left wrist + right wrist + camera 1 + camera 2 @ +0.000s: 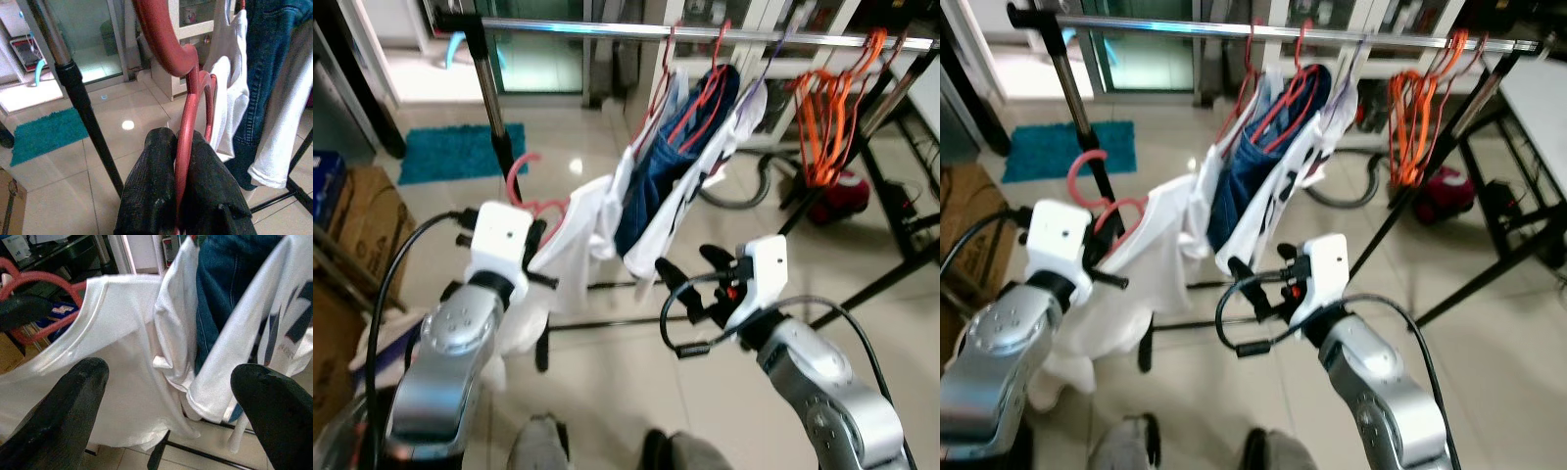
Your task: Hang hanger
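Observation:
My left gripper [182,176] is shut on the neck of a red hanger [524,181] that carries a white T-shirt [582,235]. I hold it low, below the silver rail [607,29] and beside the rack's left upright [494,93]. In the left wrist view the hanger's hook [159,36] curves up past the black fingers [146,196]. My right gripper [171,396] stands open, facing the white shirt [112,362] and touching nothing. On the rail hang red hangers with a blue garment [656,186] and white shirts [705,186].
Several empty orange hangers [827,108] hang at the rail's right end. A red vacuum cleaner [837,196] lies behind the rack's slanted legs. A teal mat [460,152] and cardboard boxes [357,220] are on the left. A person's feet [607,450] show at the bottom.

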Tool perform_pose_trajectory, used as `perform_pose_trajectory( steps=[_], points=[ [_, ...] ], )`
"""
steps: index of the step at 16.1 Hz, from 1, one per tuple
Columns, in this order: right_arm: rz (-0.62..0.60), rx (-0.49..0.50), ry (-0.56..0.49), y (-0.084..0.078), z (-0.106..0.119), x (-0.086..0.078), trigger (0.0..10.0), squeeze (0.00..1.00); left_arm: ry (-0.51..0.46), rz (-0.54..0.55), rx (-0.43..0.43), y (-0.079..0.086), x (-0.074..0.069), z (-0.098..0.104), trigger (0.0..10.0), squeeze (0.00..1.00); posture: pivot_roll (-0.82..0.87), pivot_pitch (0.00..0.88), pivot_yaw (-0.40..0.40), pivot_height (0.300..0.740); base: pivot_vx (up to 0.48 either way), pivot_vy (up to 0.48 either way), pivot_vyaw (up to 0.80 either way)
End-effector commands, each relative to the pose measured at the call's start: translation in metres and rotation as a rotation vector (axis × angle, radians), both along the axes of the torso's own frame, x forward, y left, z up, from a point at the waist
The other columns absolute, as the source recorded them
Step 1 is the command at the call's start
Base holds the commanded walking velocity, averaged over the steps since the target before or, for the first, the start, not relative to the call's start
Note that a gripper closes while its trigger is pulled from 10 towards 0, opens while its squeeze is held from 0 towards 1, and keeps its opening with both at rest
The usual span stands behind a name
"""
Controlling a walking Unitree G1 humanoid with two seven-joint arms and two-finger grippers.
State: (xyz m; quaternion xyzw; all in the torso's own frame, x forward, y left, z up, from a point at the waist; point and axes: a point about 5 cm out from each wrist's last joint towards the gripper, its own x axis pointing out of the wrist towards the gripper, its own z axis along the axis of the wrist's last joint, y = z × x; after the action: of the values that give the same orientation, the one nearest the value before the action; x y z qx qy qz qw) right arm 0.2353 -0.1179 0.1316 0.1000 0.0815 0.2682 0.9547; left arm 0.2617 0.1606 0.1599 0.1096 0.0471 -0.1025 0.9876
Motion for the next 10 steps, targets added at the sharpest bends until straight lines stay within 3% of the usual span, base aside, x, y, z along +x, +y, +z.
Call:
perform_pose_trajectory(
  steps=[1, 5, 10],
  points=[
    [-0.027, -0.003, -0.003, -0.005, 0.000, 0.000, 10.0, 0.00, -0.009, -0.027, 0.001, -0.004, -0.001, 0.003, 10.0, 0.00, 0.04, 0.104, -0.046, 0.740, -0.334, 0.000, 0.00],
    [-0.033, 0.012, -0.004, -0.005, 0.002, 0.001, 10.0, 0.00, -0.024, -0.027, 0.005, -0.003, 0.000, 0.008, 10.0, 0.00, 0.05, 0.104, -0.049, 0.740, -0.230, 0.000, 0.00],
    [-0.096, 0.038, -0.019, -0.014, 0.010, 0.006, 10.0, 0.00, -0.048, -0.042, -0.035, -0.011, 0.007, 0.014, 10.0, 0.00, 0.03, 0.086, -0.047, 0.740, 0.000, 0.000, -0.78]
  ],
)
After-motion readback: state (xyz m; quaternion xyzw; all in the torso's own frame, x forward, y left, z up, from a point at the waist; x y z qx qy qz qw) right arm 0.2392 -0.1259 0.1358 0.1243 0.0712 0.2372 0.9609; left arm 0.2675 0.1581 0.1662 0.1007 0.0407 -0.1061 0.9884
